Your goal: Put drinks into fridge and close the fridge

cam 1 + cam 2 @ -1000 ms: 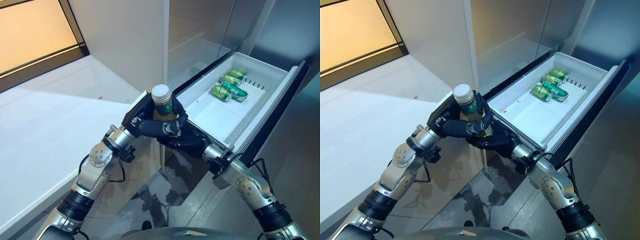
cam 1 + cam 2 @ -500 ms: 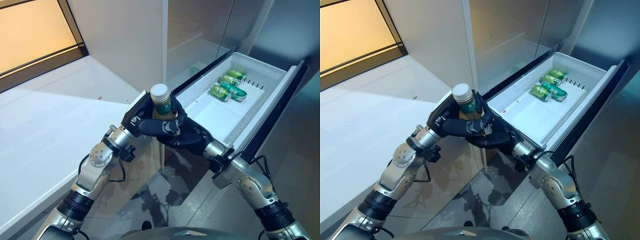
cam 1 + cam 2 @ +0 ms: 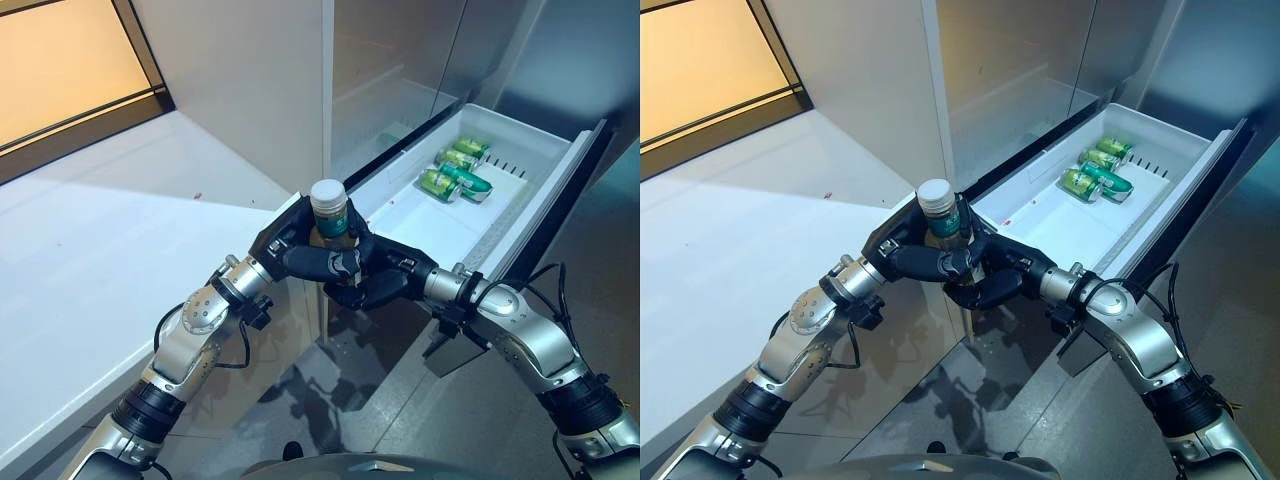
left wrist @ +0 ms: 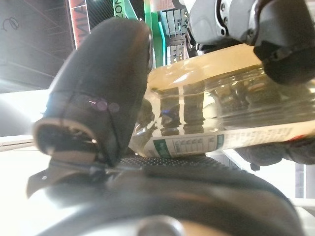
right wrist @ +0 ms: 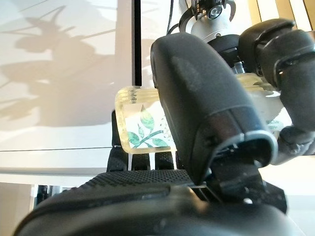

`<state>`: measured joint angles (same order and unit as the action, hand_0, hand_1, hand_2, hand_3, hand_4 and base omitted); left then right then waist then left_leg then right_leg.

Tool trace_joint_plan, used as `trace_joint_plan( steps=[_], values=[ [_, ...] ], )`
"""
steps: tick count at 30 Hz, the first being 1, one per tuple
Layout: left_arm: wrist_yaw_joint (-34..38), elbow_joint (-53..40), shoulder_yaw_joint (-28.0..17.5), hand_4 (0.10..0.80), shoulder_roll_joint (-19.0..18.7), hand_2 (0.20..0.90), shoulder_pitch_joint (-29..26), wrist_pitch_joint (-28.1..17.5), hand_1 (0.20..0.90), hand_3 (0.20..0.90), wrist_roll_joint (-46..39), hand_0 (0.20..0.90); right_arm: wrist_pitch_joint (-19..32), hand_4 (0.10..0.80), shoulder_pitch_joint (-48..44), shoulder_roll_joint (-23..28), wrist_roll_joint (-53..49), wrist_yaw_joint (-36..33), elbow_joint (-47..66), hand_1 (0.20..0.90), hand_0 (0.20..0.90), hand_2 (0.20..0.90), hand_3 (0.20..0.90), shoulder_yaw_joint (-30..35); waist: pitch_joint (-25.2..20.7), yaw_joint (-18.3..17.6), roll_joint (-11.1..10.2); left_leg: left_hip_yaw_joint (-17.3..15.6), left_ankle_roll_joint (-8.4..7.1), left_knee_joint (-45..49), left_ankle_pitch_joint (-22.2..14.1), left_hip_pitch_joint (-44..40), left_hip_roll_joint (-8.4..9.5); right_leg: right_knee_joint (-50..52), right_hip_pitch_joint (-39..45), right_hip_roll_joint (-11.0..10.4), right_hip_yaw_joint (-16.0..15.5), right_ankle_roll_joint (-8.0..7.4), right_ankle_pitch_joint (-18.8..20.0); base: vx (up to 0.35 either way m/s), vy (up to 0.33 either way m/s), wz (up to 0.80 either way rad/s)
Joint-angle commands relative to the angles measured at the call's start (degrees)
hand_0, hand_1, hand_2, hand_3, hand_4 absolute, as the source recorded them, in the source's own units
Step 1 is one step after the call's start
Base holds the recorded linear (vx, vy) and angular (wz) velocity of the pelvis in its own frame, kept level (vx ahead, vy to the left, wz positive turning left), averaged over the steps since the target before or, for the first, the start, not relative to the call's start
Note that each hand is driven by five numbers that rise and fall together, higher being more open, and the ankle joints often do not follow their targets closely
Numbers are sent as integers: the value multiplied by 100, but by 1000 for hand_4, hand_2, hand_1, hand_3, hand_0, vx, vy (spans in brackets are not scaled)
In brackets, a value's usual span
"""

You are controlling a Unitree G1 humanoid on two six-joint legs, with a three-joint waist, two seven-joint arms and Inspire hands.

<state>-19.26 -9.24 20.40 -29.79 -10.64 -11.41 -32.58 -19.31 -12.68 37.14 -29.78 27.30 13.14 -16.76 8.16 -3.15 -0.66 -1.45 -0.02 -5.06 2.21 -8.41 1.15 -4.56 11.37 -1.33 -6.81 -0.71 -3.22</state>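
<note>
A drink bottle (image 3: pixel 331 218) with a white cap and a green label stands upright between my two hands, just off the near left corner of the open white fridge drawer (image 3: pixel 556 182). My left hand (image 3: pixel 289 246) is curled round its side from the left. My right hand (image 3: pixel 384 281) is curled round its lower part from the right. In the left wrist view the bottle (image 4: pixel 221 115) lies against my left thumb (image 4: pixel 101 93). In the right wrist view my right thumb (image 5: pixel 199 98) lies over the bottle (image 5: pixel 141 123). Green cans (image 3: pixel 455 171) lie at the far end of the drawer.
A white counter (image 3: pixel 90 260) runs along the left, its edge just under my left arm. The grey fridge front (image 3: pixel 400 50) rises behind the drawer. The near part of the drawer floor (image 3: pixel 430 225) is bare. Tiled floor (image 3: pixel 330 400) lies below.
My right forearm has swung up and out to the right and its hand has wrapped closer round the bottle's base. The bottle and my left hand have hardly moved.
</note>
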Motion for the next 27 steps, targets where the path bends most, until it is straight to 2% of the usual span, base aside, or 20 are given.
trace_joint_plan(
  steps=[1,5,9,10,14,17,21,27],
  values=[
    [13,-426,-75,100,165,300,-668,-857,300,200,-473,300,296,100,-844,-95,-531,-53,429,300,300,300,200,249,-496,27,-9,-193,145,71,-521,-39,151,515,-508,198,126,-249,-64,0,0,0],
    [9,-424,-70,100,235,300,-616,-1071,300,200,-454,300,67,100,-756,-245,-959,-252,338,300,300,300,200,253,-493,45,-15,-219,139,75,-524,-42,138,509,-498,195,90,-249,-64,0,0,0],
    [32,-452,-43,100,263,300,-620,-1153,300,200,-305,300,193,100,-664,-412,-1022,-474,200,300,300,300,200,275,-481,63,-33,-216,136,82,-525,-42,137,510,-494,200,67,-248,-60,0,0,0],
    [74,-447,-19,800,253,900,-635,-1158,900,900,-189,900,244,100,-680,-427,-993,-579,173,300,300,300,200,287,-476,62,-32,-216,135,84,-525,-42,136,510,-494,200,64,-246,-60,0,0,0],
    [421,-392,62,800,192,900,-759,-1273,900,900,-88,900,537,100,-860,-349,-633,-1035,51,300,300,300,200,371,-462,50,-31,-217,145,96,-543,-62,142,504,-474,208,76,-242,-65,0,0,0],
    [889,-299,30,800,215,900,-844,-1419,900,900,155,900,773,100,-1220,-217,-226,-1670,-150,300,300,300,200,534,-464,64,-46,-223,143,122,-571,-69,141,499,-450,211,69,-232,-74,0,0,0],
    [1153,-217,-77,800,276,900,-876,-1381,900,900,354,900,591,100,-1630,-109,-378,-2148,-347,300,300,300,200,733,-481,97,-67,-210,144,175,-566,-7,144,526,-499,215,60,-207,-50,0,0,0],
    [1349,-75,-250,800,358,900,-712,-1298,900,900,559,900,554,100,-2102,269,77,-2974,-696,300,300,300,200,1176,-481,150,-101,-148,149,216,-597,17,151,582,-495,231,47,-161,-99,2,-1,1]
  ],
)
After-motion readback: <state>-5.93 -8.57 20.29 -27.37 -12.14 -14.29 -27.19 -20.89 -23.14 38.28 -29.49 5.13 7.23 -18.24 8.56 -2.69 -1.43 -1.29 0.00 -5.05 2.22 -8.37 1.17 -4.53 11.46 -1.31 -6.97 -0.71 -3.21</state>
